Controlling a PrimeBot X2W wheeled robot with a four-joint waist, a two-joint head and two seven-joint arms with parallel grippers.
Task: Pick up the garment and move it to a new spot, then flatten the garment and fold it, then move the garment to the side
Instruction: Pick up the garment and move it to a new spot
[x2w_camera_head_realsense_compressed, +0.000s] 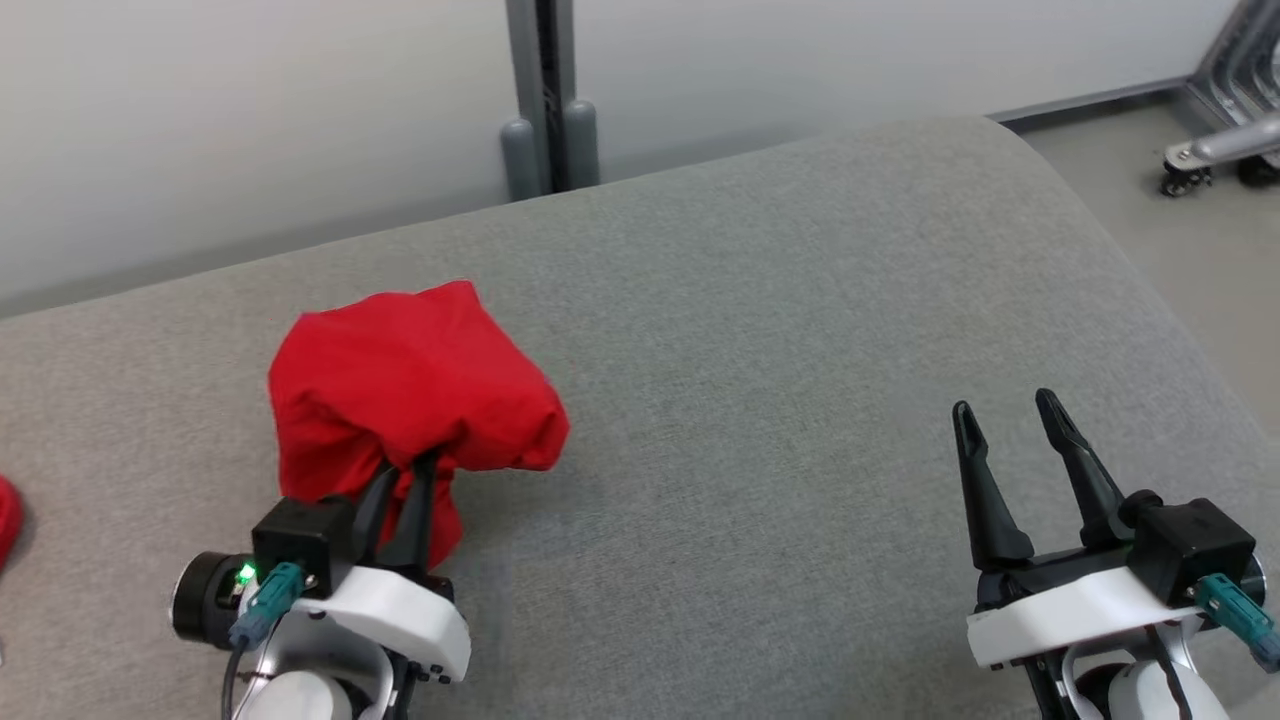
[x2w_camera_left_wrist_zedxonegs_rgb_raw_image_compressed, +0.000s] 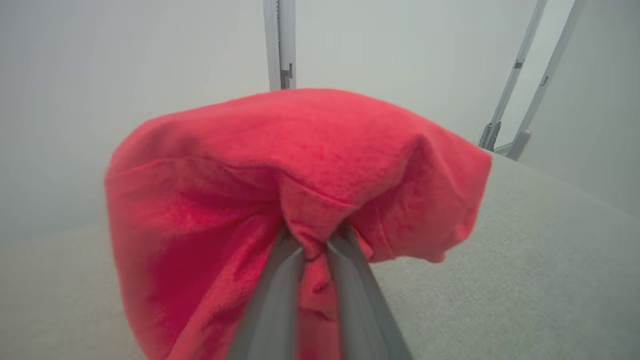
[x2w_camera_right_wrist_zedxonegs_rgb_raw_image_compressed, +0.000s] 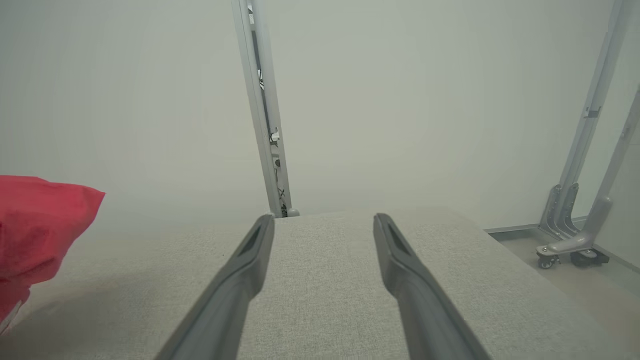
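Mid pick-up, clamping red garment (x2w_camera_head_realsense_compressed: 400, 370) in left tool (x2w_camera_head_realsense_compressed: 405, 468) with right tool (x2w_camera_head_realsense_compressed: 1003, 402) apart, empty; yet to flatten, fold, move aside

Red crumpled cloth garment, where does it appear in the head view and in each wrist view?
Head view: red crumpled cloth garment left of centre, pinched by the left tool.
Left wrist view: centre, bunched around that tool.
Right wrist view: left edge, partly cut off.
Shared landmark: the grey upright post at the wall behind.
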